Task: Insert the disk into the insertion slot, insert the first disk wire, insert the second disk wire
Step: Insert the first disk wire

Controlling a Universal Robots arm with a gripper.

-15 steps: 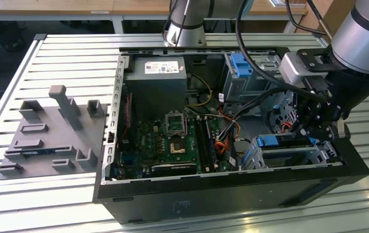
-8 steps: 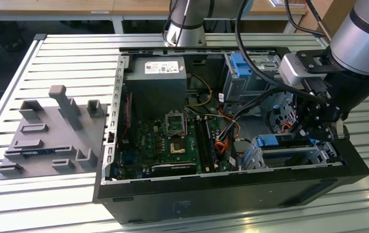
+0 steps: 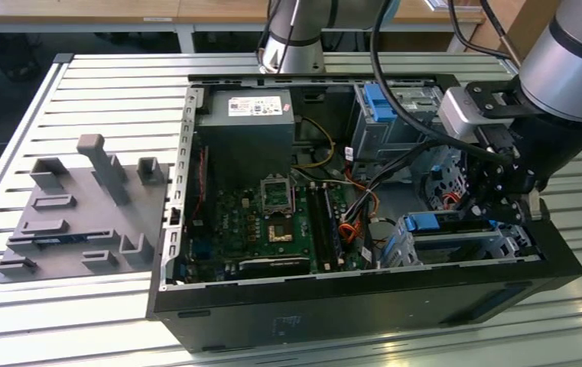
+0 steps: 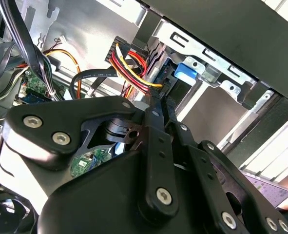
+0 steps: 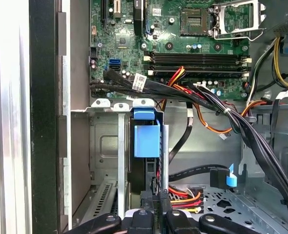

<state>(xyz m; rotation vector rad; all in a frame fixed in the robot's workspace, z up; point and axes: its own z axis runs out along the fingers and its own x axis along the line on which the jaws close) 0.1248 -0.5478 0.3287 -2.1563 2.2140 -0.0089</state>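
In the second wrist view the gripper [image 4: 159, 95], narrow, pinches the red-yellow disk wire [image 4: 134, 73]; the exterior view shows the disk [image 3: 442, 222] seated in the insertion slot [image 3: 505, 243].

The silver-grey jointed robot arm [image 3: 581, 53] reaches in from the exterior view's right; its wrist bends downward; the black linkage gripper [image 3: 502, 212] points steeply down; in the first wrist view its slim black fingers [image 5: 147, 207] lie nearly together.

silver arm [image 3: 577, 53], black gripper [image 5: 157, 207] linkage, silver screws [image 4: 164, 196], black cables [image 3: 375, 53]
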